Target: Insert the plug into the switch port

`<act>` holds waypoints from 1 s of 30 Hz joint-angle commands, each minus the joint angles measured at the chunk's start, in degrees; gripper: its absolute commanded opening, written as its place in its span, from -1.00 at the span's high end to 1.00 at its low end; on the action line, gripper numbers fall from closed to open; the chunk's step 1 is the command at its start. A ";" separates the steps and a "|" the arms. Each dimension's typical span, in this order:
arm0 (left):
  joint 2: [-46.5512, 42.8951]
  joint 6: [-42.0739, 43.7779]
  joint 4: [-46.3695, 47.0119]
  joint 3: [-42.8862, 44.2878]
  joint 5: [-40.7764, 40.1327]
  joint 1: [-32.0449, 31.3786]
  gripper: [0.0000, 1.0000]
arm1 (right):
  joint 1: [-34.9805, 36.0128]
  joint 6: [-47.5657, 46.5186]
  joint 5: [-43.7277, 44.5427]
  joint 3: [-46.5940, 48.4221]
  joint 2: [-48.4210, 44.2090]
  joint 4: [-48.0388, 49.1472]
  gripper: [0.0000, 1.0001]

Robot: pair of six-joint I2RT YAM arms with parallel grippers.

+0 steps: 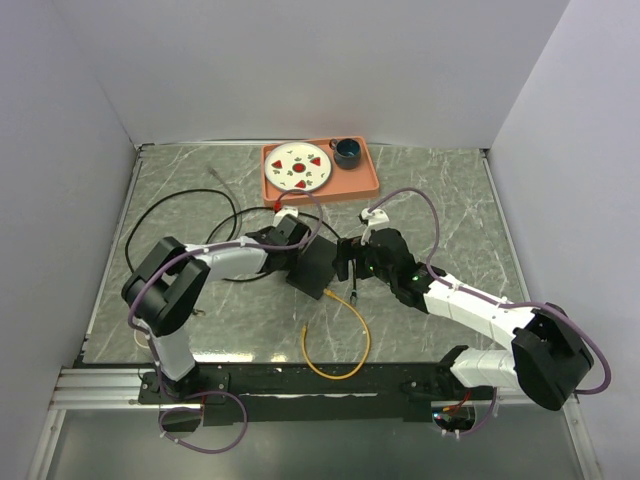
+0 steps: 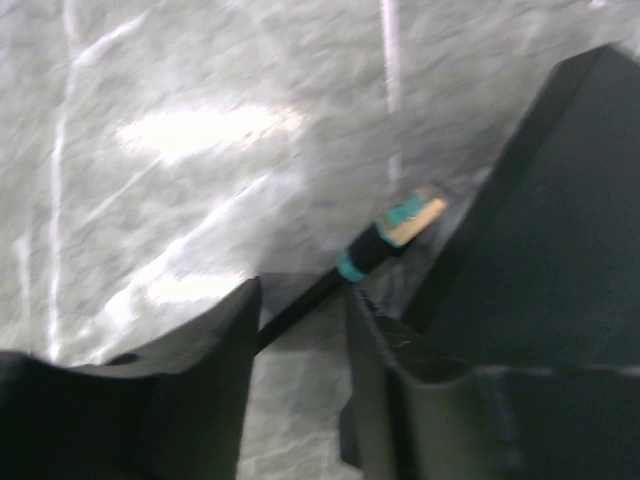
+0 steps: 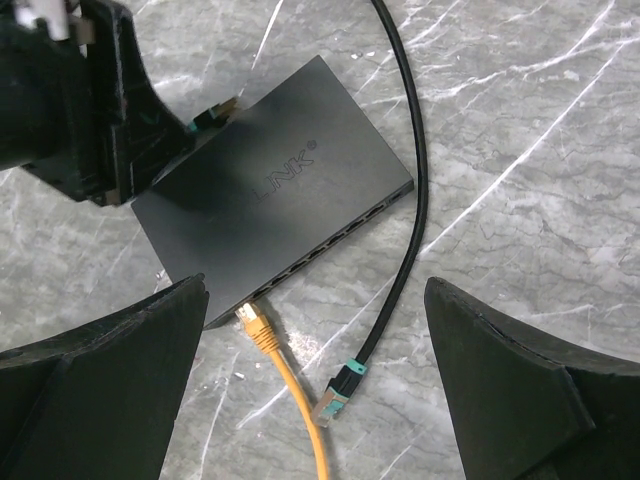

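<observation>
The flat black switch box (image 1: 314,268) lies mid-table; its port row (image 3: 335,235) faces the right side. An orange cable's plug (image 3: 256,325) lies with its tip at the near end port; I cannot tell if it is seated. A black cable's teal plug (image 3: 338,392) lies loose on the table beside the ports. My right gripper (image 3: 316,290) is wide open and empty above both plugs. My left gripper (image 2: 300,295) is open at the box's left side (image 2: 560,250), its jaws astride a black cable that ends in another teal plug (image 2: 405,225).
An orange tray (image 1: 370,183) with a plate and a dark cup stands at the back. The black cable loops over the left of the table (image 1: 175,215). The orange cable curls toward the near edge (image 1: 340,372).
</observation>
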 commanded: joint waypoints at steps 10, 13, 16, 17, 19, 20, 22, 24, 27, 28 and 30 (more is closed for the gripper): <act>6.69 2.43 -7.96 2.26 2.74 -0.18 0.98 | -1.23 -1.12 -1.12 -0.15 -3.84 1.94 -0.95; 4.14 3.75 -10.16 6.12 -0.34 0.78 0.98 | -1.23 -1.47 -1.92 -0.06 -4.71 2.29 -0.95; 0.10 5.07 -10.43 9.20 0.44 2.36 0.98 | -1.23 -1.65 -2.79 -0.14 -6.12 2.64 -0.96; -1.22 5.51 -9.21 9.65 1.06 2.63 0.98 | -1.23 -1.74 -3.49 -0.23 -6.99 3.25 -0.96; -5.70 6.04 -7.37 9.92 4.30 3.33 0.98 | -1.14 -1.65 -4.72 -0.85 -8.75 4.22 -0.96; -7.37 6.04 -6.22 9.66 5.36 3.51 0.98 | -1.23 -1.56 -6.30 -1.02 -9.28 5.53 -0.96; -12.64 6.22 -1.92 7.82 9.65 3.60 0.98 | -1.23 -1.21 -8.06 -1.46 -10.69 7.03 -0.96; -17.89 5.34 3.42 4.49 12.82 3.60 0.98 | -1.14 -0.60 -10.78 -1.38 -11.22 8.78 -0.98; -24.93 4.29 10.90 -2.61 20.64 3.60 0.98 | -1.23 1.33 -13.94 -0.59 -11.48 11.16 -0.98; -26.70 3.94 16.67 -4.57 24.05 3.60 0.98 | -1.23 2.56 -14.39 -0.33 -11.48 11.60 -0.99; -30.82 1.75 21.10 -9.82 26.71 3.51 0.98 | -1.14 3.62 -15.88 0.12 -11.40 14.40 -0.99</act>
